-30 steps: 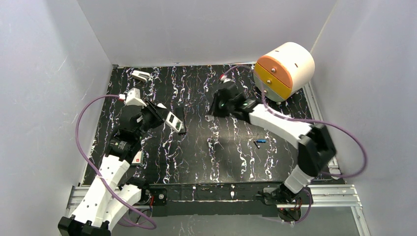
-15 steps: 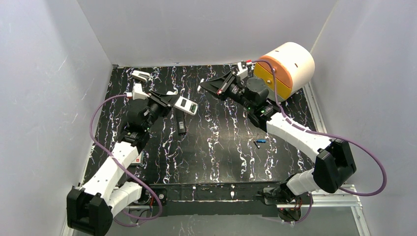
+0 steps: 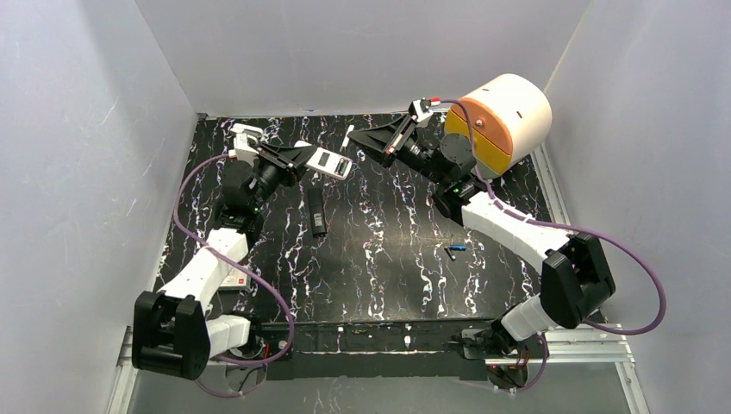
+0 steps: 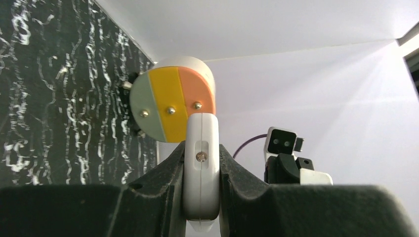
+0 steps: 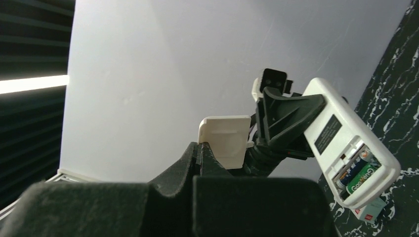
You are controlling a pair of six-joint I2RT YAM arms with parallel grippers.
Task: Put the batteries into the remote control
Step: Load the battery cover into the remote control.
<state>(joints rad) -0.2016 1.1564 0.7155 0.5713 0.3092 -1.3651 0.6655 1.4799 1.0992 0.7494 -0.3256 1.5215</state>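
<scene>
looks like we're at the lid step: the remote control (image 5: 346,140) has its bay open with green-labelled batteries (image 5: 359,174) seated inside, can't tell if it's full. left pincer (image 4: 201,185) is clamped on the remote's body, holding it up off the table. right pincer (image 5: 200,148) is pinched tight on the white battery cover (image 5: 225,139), with the remote just to its left, not touching. next move imo needs the cover lined up over the bay and slid home. loose cells (image 3: 455,250) lie on the tabletop, much nearer the arm bases than the right pincer

Lab test booth: white walls (image 3: 345,52) enclose a black marbled table (image 3: 396,259).
</scene>
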